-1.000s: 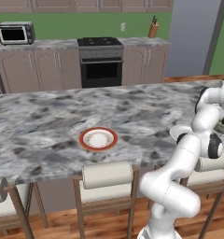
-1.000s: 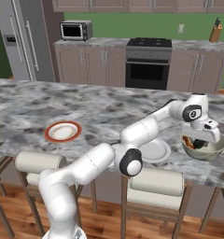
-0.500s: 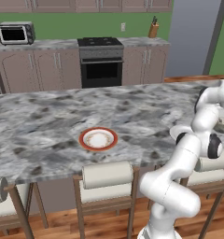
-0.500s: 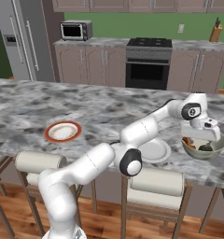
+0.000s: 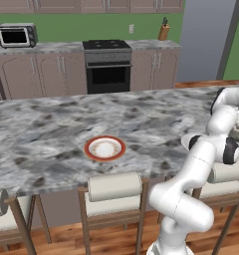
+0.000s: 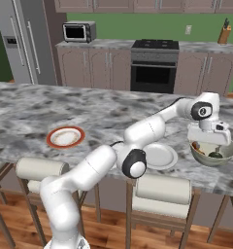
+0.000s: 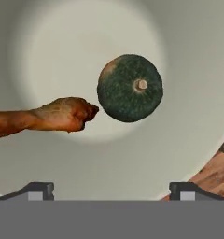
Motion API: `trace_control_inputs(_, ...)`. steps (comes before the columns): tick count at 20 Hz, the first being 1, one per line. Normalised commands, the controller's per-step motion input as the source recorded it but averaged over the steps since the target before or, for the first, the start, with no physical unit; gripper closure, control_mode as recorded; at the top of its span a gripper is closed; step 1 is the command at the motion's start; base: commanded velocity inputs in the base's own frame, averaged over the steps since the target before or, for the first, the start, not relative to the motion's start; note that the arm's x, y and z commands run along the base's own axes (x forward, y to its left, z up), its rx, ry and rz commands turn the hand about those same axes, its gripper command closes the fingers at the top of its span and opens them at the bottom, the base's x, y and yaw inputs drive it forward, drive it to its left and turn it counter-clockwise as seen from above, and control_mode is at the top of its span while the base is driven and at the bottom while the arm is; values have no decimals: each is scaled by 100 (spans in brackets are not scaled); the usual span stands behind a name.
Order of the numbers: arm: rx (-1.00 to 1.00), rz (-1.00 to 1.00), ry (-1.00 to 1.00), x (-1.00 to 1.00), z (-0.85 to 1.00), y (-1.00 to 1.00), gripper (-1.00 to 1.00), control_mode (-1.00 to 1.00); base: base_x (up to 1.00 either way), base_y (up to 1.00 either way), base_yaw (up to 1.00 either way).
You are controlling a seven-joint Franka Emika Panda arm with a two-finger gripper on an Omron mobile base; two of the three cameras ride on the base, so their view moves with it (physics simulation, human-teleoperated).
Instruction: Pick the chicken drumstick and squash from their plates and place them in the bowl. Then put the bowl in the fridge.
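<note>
In the hand view the dark green round squash [image 7: 130, 88] and the brown chicken drumstick [image 7: 53, 116] lie side by side on the bottom of the cream bowl [image 7: 188, 56]. My gripper [image 7: 112, 189] hangs open right above them, its fingertips [image 7: 39, 189] wide apart and holding nothing. From the right base view the gripper [image 6: 209, 140] sits just over the bowl [image 6: 225, 156] at the island's right end. The red-rimmed plate [image 6: 66, 137] rests bare far to the left, also seen as the plate [image 5: 105, 148]. The grey fridge [image 6: 26, 44] stands at the back left.
A plain white plate [image 6: 159, 155] lies on the marble island [image 6: 104, 116] just left of the bowl. Stools line the island's near edge. Oven [image 6: 152, 73] and microwave [image 6: 79, 31] stand along the back wall. Wooden floor [image 7: 216, 172] shows past the bowl's rim.
The hand has lifted a little out of the bowl and hovers over it. The bowl and both plates have stayed in place.
</note>
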Motion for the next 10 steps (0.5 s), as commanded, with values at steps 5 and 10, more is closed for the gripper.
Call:
trace_control_inputs(5,20,15,0,-28,36,11,-100,-100,0,0,0)
trace_control_inputs(10,8,27,0,-36,18,30,-100,-100,0,0,0)
